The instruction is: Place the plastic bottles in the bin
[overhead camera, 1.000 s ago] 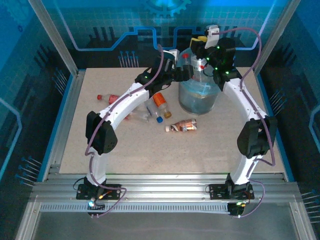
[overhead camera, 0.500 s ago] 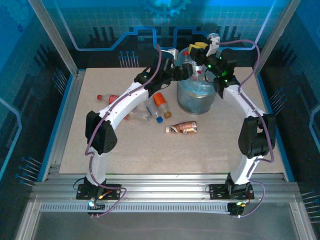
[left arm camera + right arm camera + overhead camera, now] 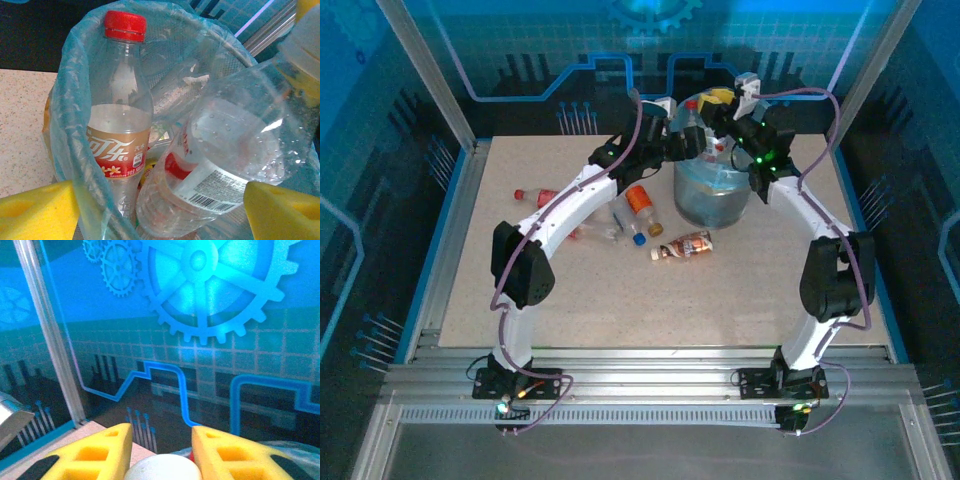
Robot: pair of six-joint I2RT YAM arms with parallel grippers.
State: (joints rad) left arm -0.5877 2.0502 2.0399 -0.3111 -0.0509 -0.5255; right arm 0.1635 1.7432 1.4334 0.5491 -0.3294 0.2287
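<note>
**Lowered to the bin rim, white cap pinched**

Dropped toward the rim since a second ago: right gripper [image 3: 719, 99]. Turned a little on the speckled beige table [image 3: 620, 300]: brown-labelled clear plastic bottle [image 3: 682, 246], lying on its side.

Top view. Round grey bin with pale blue bag liner [image 3: 715, 205] at the far middle of the table, near the back wall. Both grippers over its far rim, left gripper [image 3: 692, 140] on the left side. Loose on the table left of the bin, under the left arm: small red-capped bottle [image 3: 533, 196], orange-capped bottle [image 3: 639, 199], blue-capped bottle [image 3: 626, 226]. Open table toward the near edge and the right rail. Labels unreadable from here.

Left wrist. Yellow foam fingers [image 3: 35, 212] spread wide at the bottom corners, released, clamping nothing. Beyond them, bottles inside the bag. Upright red-capped clear plastic bottle [image 3: 120, 125] with a gold-and-red label reading "可乐" and small "汽水". Leaning beside it, large clear white-capped bottle [image 3: 225, 150], barcode on a white label, print too small to read, neck up to the right.

Right wrist. Clenched on the rounded white cap [image 3: 162, 469] at the bottom edge. Behind, blue gear-patterned panel [image 3: 200, 300].
</note>
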